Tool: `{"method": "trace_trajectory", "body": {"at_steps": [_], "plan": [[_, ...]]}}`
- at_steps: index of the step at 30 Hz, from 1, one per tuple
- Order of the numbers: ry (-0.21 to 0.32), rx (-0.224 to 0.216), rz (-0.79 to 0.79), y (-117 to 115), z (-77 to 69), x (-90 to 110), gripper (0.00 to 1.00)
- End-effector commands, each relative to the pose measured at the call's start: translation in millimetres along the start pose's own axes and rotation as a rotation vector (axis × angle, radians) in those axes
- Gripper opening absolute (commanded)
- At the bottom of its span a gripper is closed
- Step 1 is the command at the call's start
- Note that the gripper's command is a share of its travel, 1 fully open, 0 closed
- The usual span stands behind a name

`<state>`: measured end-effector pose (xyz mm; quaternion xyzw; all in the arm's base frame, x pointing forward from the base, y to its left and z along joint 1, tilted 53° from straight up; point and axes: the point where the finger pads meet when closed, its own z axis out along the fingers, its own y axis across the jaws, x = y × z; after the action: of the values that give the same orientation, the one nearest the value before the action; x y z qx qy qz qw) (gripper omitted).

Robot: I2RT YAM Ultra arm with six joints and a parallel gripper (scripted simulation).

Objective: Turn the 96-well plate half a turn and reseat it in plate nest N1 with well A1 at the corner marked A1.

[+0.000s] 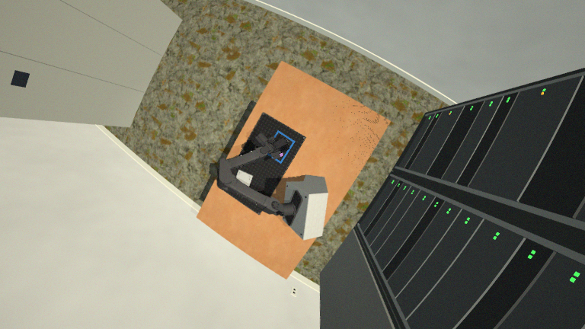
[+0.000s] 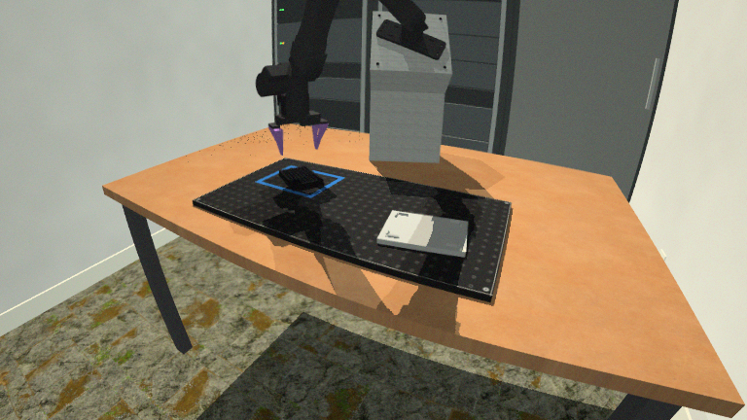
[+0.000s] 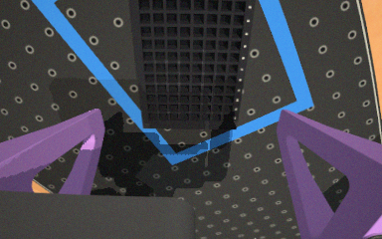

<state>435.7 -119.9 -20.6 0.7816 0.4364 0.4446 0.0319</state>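
I see the black gridded 96-well plate [image 2: 300, 177] lying flat inside the blue taped outline [image 2: 270, 184] on the black perforated deck [image 2: 352, 223], orange wooden bench [image 2: 551, 261] beneath. Claw [image 2: 298, 137] w/ purple fingers hangs above the plate, spread fully apart, grasping nothing. In wrist view plate sits at 12 o'clock. White-grey plate nest [image 2: 422, 232] well apart, w/o plate.

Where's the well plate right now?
In the exterior view, the well plate lies inside the blue taped outline at the deck's left end, below the open gripper.
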Motion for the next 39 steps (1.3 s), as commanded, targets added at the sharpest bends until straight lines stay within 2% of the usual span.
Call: {"method": "trace_trajectory", "body": {"at_steps": [1, 33, 34, 35, 39], "plan": [[-0.018, -0.007, 0.033, 2.0, -4.6, -11.6, 1.00], [-0.018, -0.007, 0.033, 2.0, -4.6, -11.6, 1.00], [-0.016, -0.029, 0.015, 11.7, -2.0, -10.9, 1.00], [-0.015, -0.033, 0.012, 12.7, -0.3, -10.7, 1.00], [-0.006, -0.019, 0.000, 8.8, 11.3, -3.8, 1.00]]}}
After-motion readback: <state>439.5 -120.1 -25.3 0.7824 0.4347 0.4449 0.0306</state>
